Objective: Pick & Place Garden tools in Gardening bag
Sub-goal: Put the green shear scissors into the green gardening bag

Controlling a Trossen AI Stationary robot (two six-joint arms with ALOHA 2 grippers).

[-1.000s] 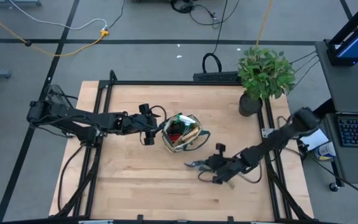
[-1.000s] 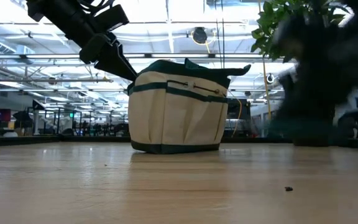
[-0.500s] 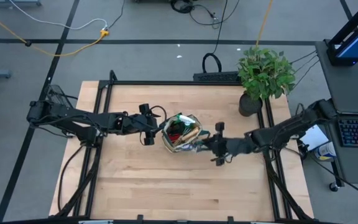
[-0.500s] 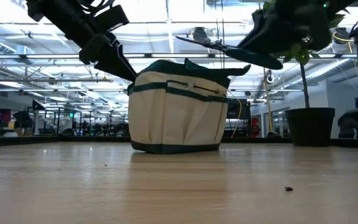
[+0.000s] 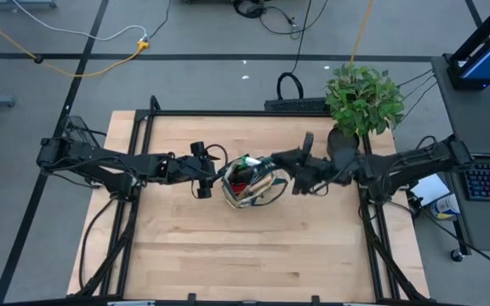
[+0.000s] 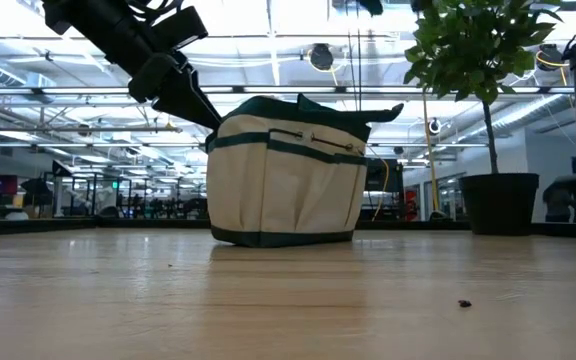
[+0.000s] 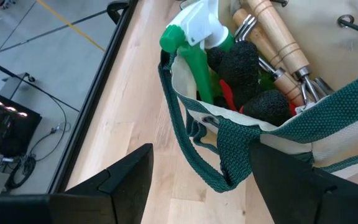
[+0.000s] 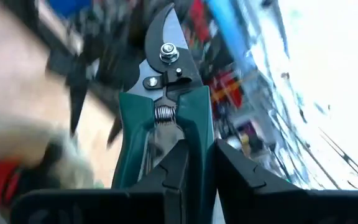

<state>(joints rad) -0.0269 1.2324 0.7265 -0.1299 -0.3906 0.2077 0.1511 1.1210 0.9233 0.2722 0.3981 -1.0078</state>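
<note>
Right wrist view, jaws: the right gripper [image 8: 194, 171] is closed on the green handles of the pruning shears [image 8: 160, 93], whose blades point away from the wrist.
Left wrist view, jaws: the left gripper [image 7: 197, 180] stands wide open with nothing between its fingers; a dark green loop handle [image 7: 219, 162] of the bag hangs in the gap.
Bag contents: green spray bottle [image 7: 194, 46], red-black gloves [image 7: 244, 78] and wooden-handled tools [image 7: 278, 37] lie inside the gardening bag [image 7: 334, 134].
High view, bag: the gardening bag [image 5: 247, 180] sits at the middle of the frame, between the two grippers.
High view, right arm: stretched in from the right edge, its gripper [image 5: 289, 167] just right of the bag's upper rim.
High view, left arm: stretched in from the left edge, its gripper [image 5: 213, 178] just beside the bag's left side.
Obstacle: the potted plant [image 5: 361, 102] stands at upper right, close behind the right arm.
Low view: the bag [image 6: 286, 170] stands upright at centre, the left arm [image 6: 138, 50] slanting down from upper left to its rim.
Surface: a light wooden table [image 5: 185, 246] in a black frame.
Room: grey floor with cables; a keyboard [image 5: 489, 180] at the right edge.
</note>
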